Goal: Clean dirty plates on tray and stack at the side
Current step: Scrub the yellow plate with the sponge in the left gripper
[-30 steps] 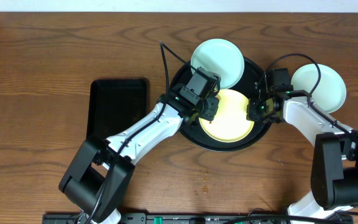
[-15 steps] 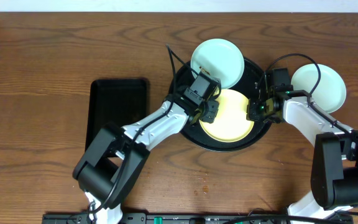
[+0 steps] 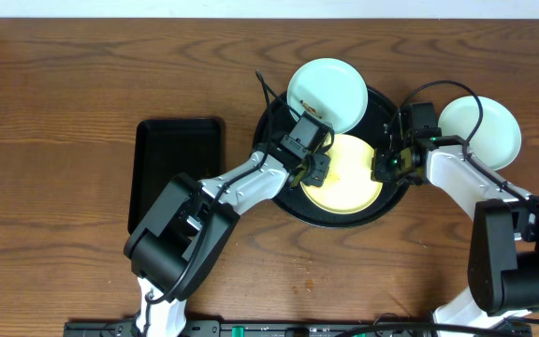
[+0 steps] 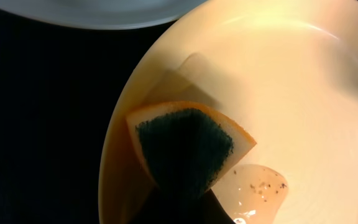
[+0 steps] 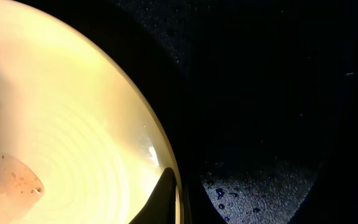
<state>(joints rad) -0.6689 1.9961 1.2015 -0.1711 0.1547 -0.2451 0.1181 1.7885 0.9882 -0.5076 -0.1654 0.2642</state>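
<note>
1. The round tray (image 3: 344, 221) was matte black with a raised rim, and its floor was speckled with fine water droplets in the right wrist view.
2. The yellow plate (image 3: 342, 175) lay inside the round tray, toward its lower half. It was shallow, round, smooth and glossy, with faint concentric rings in its pale surface.
3. The left gripper (image 3: 316, 168) pinched a wedge-shaped sponge (image 4: 185, 146). The sponge had an orange foam body and a coarse dark green scouring face, and it was pressed against the yellow plate's left inner slope.
4. Just beside the sponge sat a clear wet puddle (image 4: 260, 186), flecked with tiny dark specks.
5. The right gripper (image 3: 380, 174) was closed tight on the yellow plate's right rim, with one dark fingertip (image 5: 160, 193) lying over that thin edge.
6. A mint plate (image 3: 327, 94), glossy and round, rested tilted on the round tray's upper rim.
7. A second mint plate (image 3: 480, 131) sat on the table, just right of the round tray.
8. A rectangular tray (image 3: 178, 173), black with rounded corners, lay well left of the round tray on the dark, grained wooden table (image 3: 64, 84).
</note>
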